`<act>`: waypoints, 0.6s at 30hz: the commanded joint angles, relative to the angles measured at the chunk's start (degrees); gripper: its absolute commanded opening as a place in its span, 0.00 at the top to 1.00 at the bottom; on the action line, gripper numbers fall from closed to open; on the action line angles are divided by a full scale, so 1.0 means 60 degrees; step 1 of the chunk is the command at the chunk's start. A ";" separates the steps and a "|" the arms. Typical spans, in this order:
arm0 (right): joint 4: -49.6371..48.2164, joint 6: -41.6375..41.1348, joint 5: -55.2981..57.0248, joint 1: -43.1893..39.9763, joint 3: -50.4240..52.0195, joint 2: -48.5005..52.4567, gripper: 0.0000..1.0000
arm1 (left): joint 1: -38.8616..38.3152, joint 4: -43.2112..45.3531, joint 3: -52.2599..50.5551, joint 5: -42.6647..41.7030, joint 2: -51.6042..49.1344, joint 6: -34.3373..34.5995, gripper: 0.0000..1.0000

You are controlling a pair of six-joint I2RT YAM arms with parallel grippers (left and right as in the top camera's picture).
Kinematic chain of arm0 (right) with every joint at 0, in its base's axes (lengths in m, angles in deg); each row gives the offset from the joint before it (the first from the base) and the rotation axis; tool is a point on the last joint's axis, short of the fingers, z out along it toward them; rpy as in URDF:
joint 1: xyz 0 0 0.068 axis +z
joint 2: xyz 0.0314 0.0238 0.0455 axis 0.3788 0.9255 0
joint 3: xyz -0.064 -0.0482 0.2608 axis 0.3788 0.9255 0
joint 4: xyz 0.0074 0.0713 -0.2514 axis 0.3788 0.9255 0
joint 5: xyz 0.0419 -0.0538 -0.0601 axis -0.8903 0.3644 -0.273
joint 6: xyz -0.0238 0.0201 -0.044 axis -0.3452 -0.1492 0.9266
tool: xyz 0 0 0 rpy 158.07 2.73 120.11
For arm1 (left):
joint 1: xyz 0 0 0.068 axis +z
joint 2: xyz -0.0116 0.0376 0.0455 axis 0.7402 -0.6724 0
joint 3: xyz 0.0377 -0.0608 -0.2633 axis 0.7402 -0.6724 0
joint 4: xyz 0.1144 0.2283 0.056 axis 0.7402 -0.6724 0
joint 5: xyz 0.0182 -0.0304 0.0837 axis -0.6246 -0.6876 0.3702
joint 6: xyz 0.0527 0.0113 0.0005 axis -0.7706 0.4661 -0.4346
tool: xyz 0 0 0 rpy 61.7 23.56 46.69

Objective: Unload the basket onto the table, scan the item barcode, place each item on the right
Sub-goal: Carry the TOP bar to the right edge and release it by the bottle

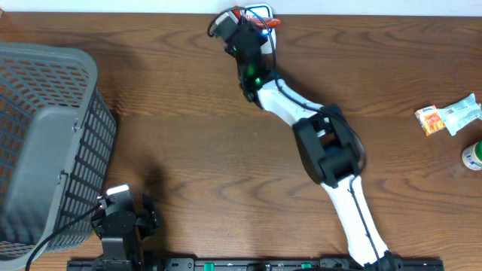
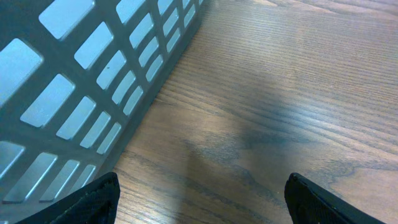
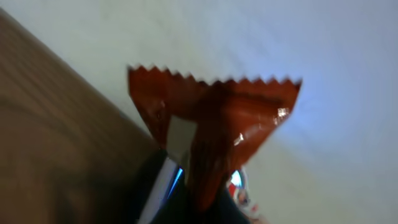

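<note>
The item is a red-brown snack packet [image 3: 214, 118] with a saw-tooth top edge, pinched from below in my right gripper [image 1: 245, 26], which is shut on it. From overhead the packet [image 1: 241, 13] sits at the table's far edge, right beside a white, blue-rimmed scanner [image 1: 261, 12]. In the right wrist view a white device with a blue light [image 3: 166, 182] lies just behind the packet's lower part. No barcode shows on the packet. My left gripper [image 2: 202, 202] is open over bare wood at the near left, with nothing between its fingers [image 2: 93, 200].
A grey plastic basket [image 1: 45, 143] fills the left side, and its slotted wall [image 2: 93, 74] is close to my left gripper [image 1: 124, 218]. Small snack packets [image 1: 448, 117] and a round container [image 1: 473, 156] lie at the right edge.
</note>
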 commanded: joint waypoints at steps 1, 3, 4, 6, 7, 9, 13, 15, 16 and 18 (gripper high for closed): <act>0.1599 0.0339 0.0743 0.0018 -0.0157 -0.1902 0.99 | -0.0033 -0.0284 -0.0098 0.0091 0.0018 0.0076 0.15; 0.3461 0.0244 0.0984 -0.0051 -0.0157 -0.2597 0.99 | -0.0029 -0.0284 -0.0098 0.0087 0.0018 0.0076 0.15; 0.4353 0.0171 0.1020 -0.0098 -0.0157 -0.2874 0.99 | -0.0033 -0.0284 -0.0098 0.0091 0.0018 0.0080 0.15; 0.6127 -0.0109 0.1140 -0.0280 -0.0157 -0.3461 0.99 | -0.0029 -0.0280 -0.0098 0.0087 0.0018 0.0080 0.15; 0.6736 -0.0262 0.1260 -0.0375 -0.0157 -0.3672 0.99 | -0.0033 -0.0280 -0.0098 0.0087 0.0018 0.0076 0.15; 0.8138 -0.0586 0.1548 -0.0670 -0.0157 -0.4025 0.99 | -0.0033 -0.0284 -0.0098 0.0087 0.0018 0.0076 0.15; 1.0174 -0.1818 0.2539 -0.1497 -0.0157 -0.4240 0.99 | -0.0033 -0.0280 -0.0098 0.0087 0.0018 0.0076 0.15; 1.1027 -0.2543 0.2976 -0.2025 -0.0106 -0.4226 0.99 | -0.0033 -0.0284 -0.0098 0.0087 0.0018 0.0080 0.15; 1.1253 -0.2922 0.2947 -0.2313 -0.0029 -0.4226 0.99 | -0.0033 -0.0280 -0.0098 0.0087 0.0018 0.0080 0.15; 1.1559 -0.4000 0.2922 -0.2903 0.0040 -0.4226 0.99 | -0.0033 -0.0284 -0.0098 0.0087 0.0018 0.0076 0.15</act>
